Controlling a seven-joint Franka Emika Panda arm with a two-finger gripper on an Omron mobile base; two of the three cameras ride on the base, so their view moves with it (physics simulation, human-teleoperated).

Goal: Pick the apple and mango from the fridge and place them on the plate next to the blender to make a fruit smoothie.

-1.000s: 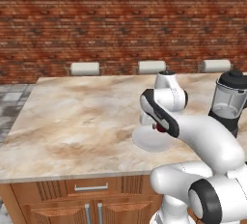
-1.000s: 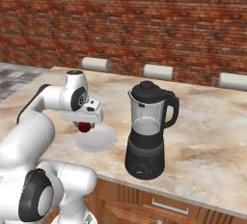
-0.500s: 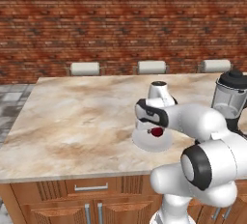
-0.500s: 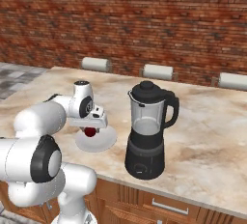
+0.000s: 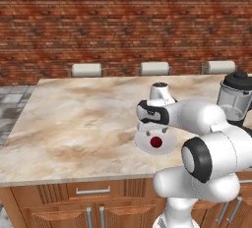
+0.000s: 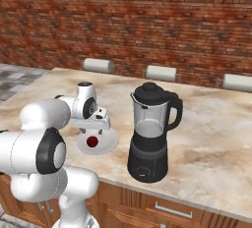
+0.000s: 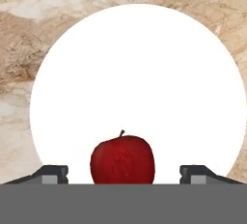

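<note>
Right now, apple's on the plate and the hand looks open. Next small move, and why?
Probably lift the hand straight up, clear of the small glossy red apple. The apple sits on the round white plate with gaps to both fingertips, so it looks released. The mango isn't on the plate yet.

The robot's arm is built of glossy white, rounded shells, thick and tubular, joined by bulbous elbows. Each joint ends in a round white cap ringed in dark grey to black. Dark bands mark the seams between segments. The end effector (image 5: 156,129) has a white boxy body and two small dark-grey finger tips (image 7: 52,174) with squared ends.
</note>
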